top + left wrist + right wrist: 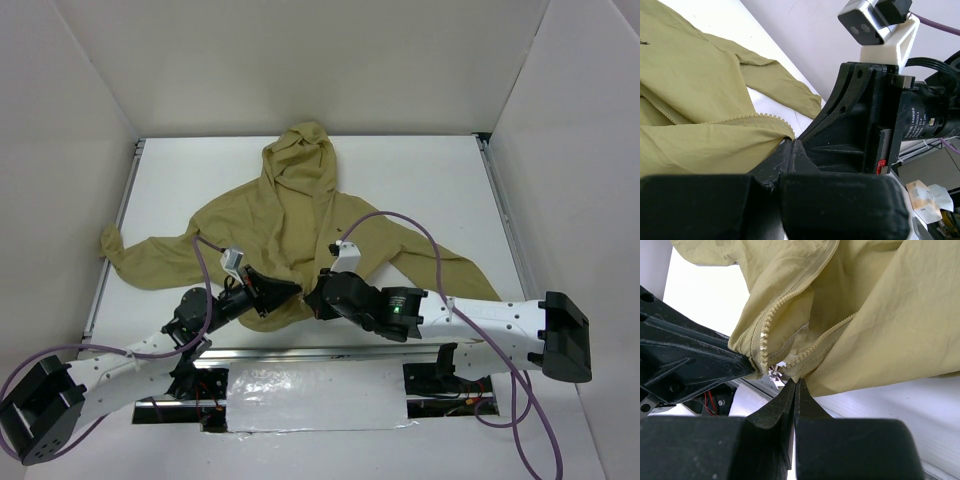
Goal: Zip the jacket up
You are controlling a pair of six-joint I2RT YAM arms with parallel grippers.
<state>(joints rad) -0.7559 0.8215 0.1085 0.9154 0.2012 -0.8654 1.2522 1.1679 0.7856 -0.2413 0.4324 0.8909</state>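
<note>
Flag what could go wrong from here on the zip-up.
1. The right gripper looks shut on the jacket hem just beside the slider, not on it. A pull may drag cloth instead of zipping.
2. The left gripper pinches the hem right next to it, so the two could collide.
3. The zipper teeth splay apart over bunched fabric, so the slider may snag.

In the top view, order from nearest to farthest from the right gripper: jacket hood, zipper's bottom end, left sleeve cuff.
1. Zipper's bottom end of the jacket: at the right gripper tips.
2. Hood: far centre.
3. Left sleeve cuff: far left.
</note>
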